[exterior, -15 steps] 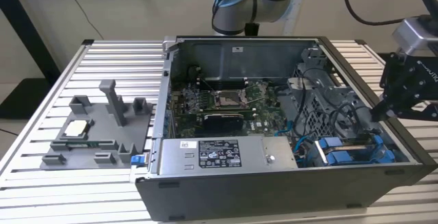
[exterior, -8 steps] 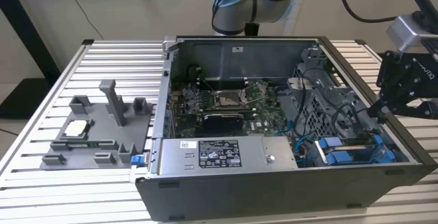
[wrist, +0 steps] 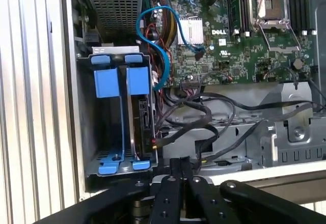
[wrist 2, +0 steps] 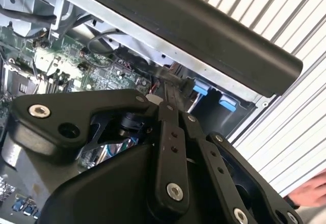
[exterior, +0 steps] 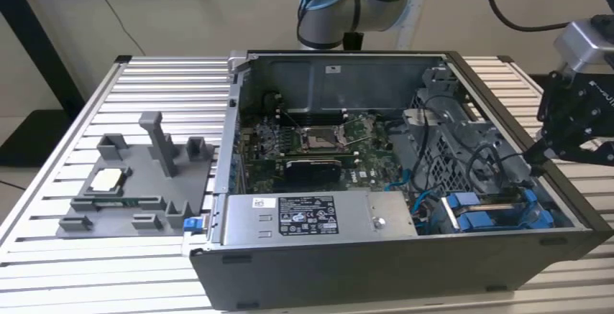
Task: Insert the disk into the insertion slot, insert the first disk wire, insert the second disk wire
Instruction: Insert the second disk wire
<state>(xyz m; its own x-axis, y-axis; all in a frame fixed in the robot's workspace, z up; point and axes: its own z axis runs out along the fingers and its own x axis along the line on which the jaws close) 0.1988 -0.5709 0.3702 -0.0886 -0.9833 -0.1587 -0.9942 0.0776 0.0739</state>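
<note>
The disk [exterior: 489,213] sits in its blue carrier inside the insertion slot [exterior: 551,210] at the case's near corner on the exterior view's right. In the first wrist view the disk [wrist: 119,84] stands on edge in the grey insertion slot [wrist: 89,127], with loose black wires [wrist: 204,114] lying beside it. My gripper [exterior: 533,159] hangs over the case's side wall just above that bay, among the black wires [exterior: 479,156]. Its fingers are pressed together in both wrist views [wrist: 178,164] [wrist 2: 169,94]. I cannot tell whether a wire is pinched between them.
The open case holds the green motherboard [exterior: 317,141] and a silver power supply [exterior: 307,217]. A blue cable [wrist: 158,35] loops near the bay. A grey fixture [exterior: 134,177] stands on the slatted table [exterior: 57,256]. A person's hand [wrist 2: 310,193] shows beside the case.
</note>
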